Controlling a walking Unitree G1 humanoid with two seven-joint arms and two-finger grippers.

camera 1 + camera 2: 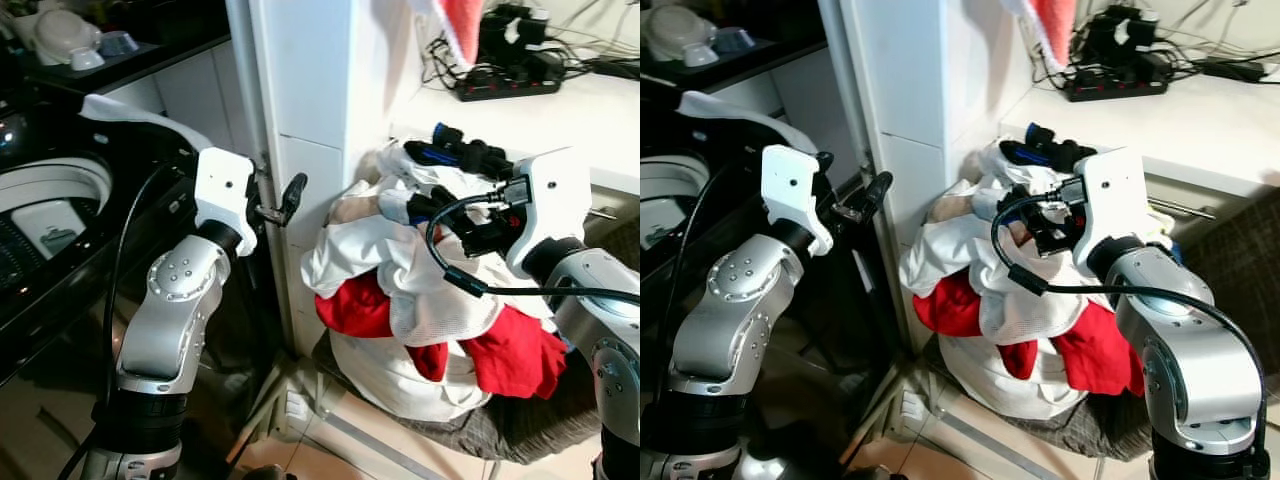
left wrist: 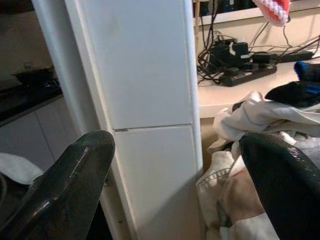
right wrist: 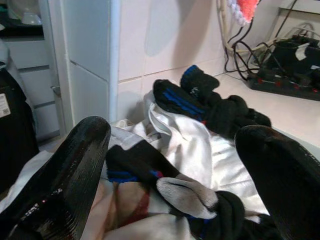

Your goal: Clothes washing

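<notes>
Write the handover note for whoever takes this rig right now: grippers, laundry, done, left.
Left gripper: jaws open, empty, raised beside the white tiled pillar.
Right gripper: jaws open, over the top of the laundry pile, nothing gripped yet.
Laundry: white and red clothes heaped on a grey seat, black and blue socks on top.
Washing machine: to the robot's left, lid up, a white rim along its edge.
Done: as far as can be seen, nothing has left the pile.
Left: grab items, carry them to the drum.

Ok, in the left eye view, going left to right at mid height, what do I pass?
Washing machine opening → left gripper → white tiled pillar → laundry pile → right gripper.
</notes>
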